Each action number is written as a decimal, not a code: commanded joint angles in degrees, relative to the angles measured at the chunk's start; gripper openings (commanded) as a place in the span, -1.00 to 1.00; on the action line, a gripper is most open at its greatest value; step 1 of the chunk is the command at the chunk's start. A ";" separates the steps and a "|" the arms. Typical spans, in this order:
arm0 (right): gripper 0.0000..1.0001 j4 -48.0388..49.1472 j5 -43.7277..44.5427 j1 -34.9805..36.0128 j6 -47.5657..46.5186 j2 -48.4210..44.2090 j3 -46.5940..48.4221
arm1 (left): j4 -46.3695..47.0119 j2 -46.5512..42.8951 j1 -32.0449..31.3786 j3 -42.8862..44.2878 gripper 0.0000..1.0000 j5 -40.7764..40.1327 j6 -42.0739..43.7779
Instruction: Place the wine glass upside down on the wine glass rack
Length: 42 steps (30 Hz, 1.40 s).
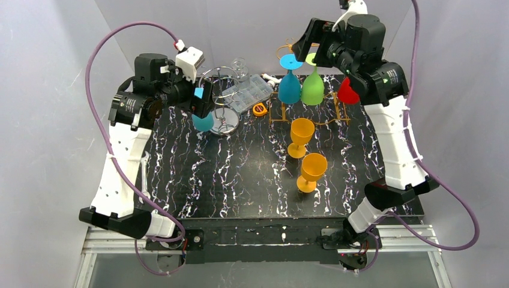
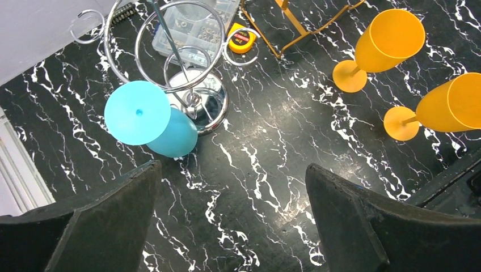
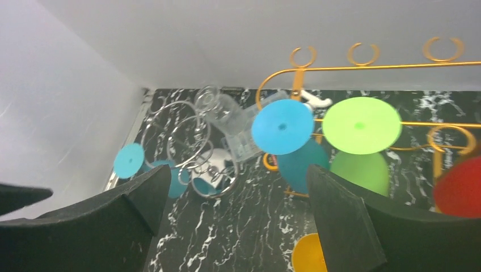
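Note:
Two orange wine glasses (image 1: 301,137) (image 1: 312,171) stand upright mid-table, also seen in the left wrist view (image 2: 385,45) (image 2: 448,105). A light-blue glass (image 2: 150,122) hangs upside down on the chrome ring rack (image 2: 187,73). On the gold wire rack (image 1: 306,114) at the back hang a blue glass (image 1: 289,84), a green glass (image 1: 312,85) and a red glass (image 1: 347,93), feet up. My left gripper (image 2: 232,166) is open and empty beside the chrome rack (image 1: 223,99). My right gripper (image 3: 238,170) is open and empty, high above the gold rack (image 3: 363,68).
A clear plastic parts box (image 1: 249,93) and a yellow tape measure (image 1: 259,109) lie between the two racks. White walls close in the back and both sides. The black marbled table (image 1: 240,180) ends at the arms' bases.

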 commanded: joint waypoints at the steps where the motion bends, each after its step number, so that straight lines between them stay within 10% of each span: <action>1: 0.96 -6.09 9.61 -1.17 -0.69 1.77 4.96 | -0.08 -1.31 0.13 -0.35 0.97 2.63 0.09; 20: 0.95 2.42 8.14 -6.83 3.16 -4.69 -8.99 | 5.94 0.19 0.24 -2.07 0.99 4.25 -3.17; 42: 0.74 3.95 6.23 -16.90 11.42 -9.29 -21.67 | 41.73 14.37 -0.37 -3.76 0.99 14.01 14.79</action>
